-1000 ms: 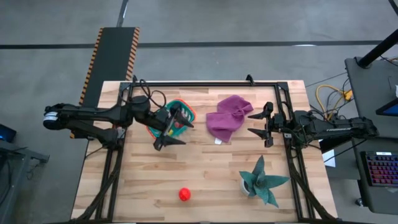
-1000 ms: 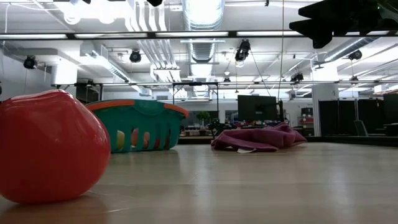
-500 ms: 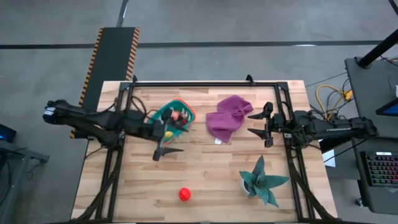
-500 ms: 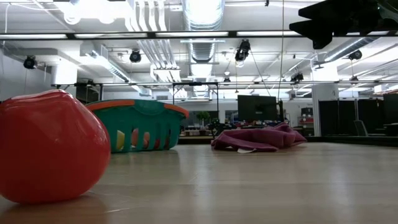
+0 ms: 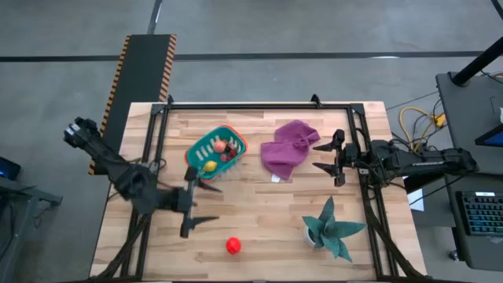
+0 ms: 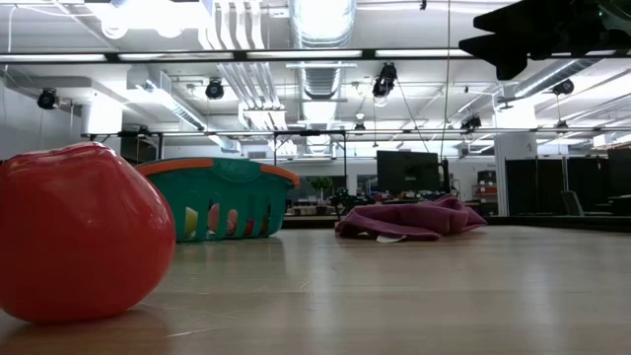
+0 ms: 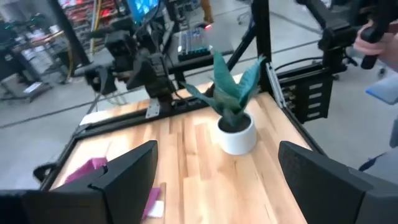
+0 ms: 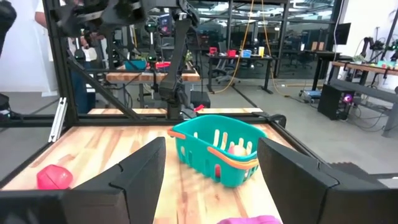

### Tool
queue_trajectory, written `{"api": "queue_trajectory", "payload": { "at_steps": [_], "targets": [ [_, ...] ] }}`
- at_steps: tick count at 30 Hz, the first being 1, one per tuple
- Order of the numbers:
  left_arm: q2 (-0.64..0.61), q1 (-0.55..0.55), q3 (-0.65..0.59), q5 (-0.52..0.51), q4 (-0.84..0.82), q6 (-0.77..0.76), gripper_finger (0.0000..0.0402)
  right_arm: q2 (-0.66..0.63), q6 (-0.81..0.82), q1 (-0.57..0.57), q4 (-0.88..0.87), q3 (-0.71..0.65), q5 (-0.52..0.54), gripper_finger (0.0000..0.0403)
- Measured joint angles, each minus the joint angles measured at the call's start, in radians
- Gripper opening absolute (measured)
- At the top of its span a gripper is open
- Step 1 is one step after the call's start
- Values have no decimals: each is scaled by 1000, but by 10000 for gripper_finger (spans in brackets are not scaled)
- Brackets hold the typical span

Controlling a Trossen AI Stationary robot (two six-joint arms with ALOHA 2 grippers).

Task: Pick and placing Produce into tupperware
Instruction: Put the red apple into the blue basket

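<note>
**One red ball left out on the desk**

The red ball [image 5: 233, 245] sits alone near the desk's [image 5: 267, 212] front edge, well apart from the basket [image 5: 216, 151], which already holds a few pieces. It looks smooth, glossy and light, probably hollow, so it may roll or squirt out; pinch it across the widest middle. The left tool [image 5: 195, 209] hangs released and empty between basket and ball. The right tool [image 5: 330, 157] waits spread beside the purple cloth [image 5: 288, 147].
</note>
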Motion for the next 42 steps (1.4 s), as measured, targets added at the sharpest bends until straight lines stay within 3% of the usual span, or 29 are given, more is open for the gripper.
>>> {"api": "queue_trajectory", "payload": {
  "at_steps": [9, 13, 19, 28, 34, 42],
  "targets": [
    [183, -177, -1, -275, -6, -162, 318, 0, 8, 0, 0, 0, 0, 247],
    [265, -178, -1, -279, 0, -268, 318, 0, 8, 0, 0, 0, 0, 247],
    [363, -135, -2, -306, 39, -273, 318, 0, 7, 0, 25, 0, 0, 247],
    [385, -40, 18, -322, 96, -269, 318, 0, -20, 0, 50, 0, 0, 247],
    [352, 6, 73, -301, 98, -112, 318, 0, -23, 0, 50, 0, 0, 247],
    [351, 64, 105, -174, 103, -4, 318, 0, -23, 0, 50, 0, 0, 247]
  ]
}}
